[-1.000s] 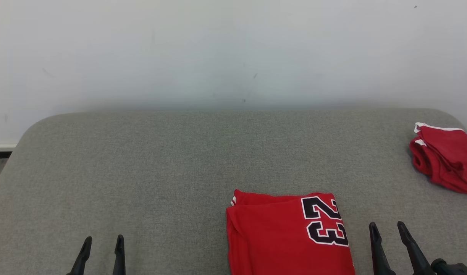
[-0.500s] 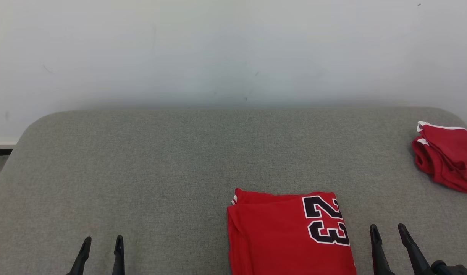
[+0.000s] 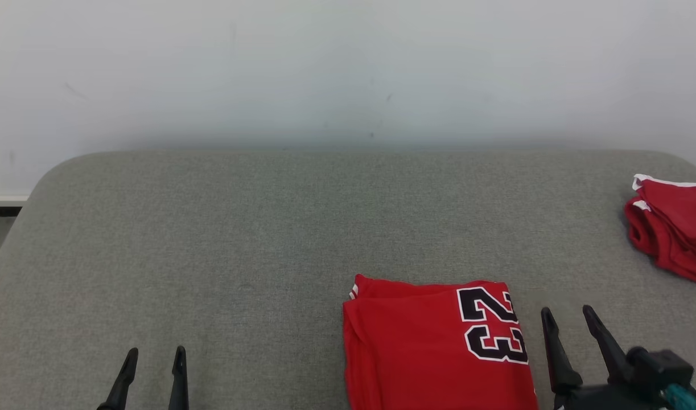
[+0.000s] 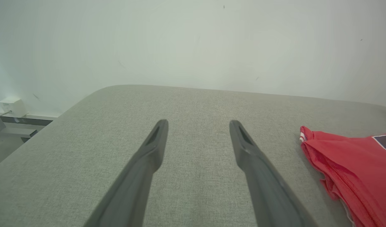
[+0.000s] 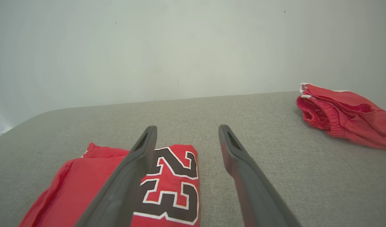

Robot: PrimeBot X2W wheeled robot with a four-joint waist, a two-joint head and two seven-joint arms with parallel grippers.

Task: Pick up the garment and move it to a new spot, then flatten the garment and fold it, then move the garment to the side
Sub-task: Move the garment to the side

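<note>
Noting left fingers (image 3: 180,370) and right fingers (image 3: 552,347) both spread wide, gripping nothing. We find the folded red garment (image 3: 416,341) just left of the right fingers on the grey pad (image 3: 211,228); a second red cloth (image 3: 672,228) lies beyond, rightward.

Mesh-cloth jersey (image 3: 416,347), woven matt upholstery (image 3: 211,239)

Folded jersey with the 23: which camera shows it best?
Head view: the folded jersey lies unobstructed, seen from above, cut only by the bottom edge. Right wrist view: a gripper finger crosses its number. Left wrist view: one side only.
</note>
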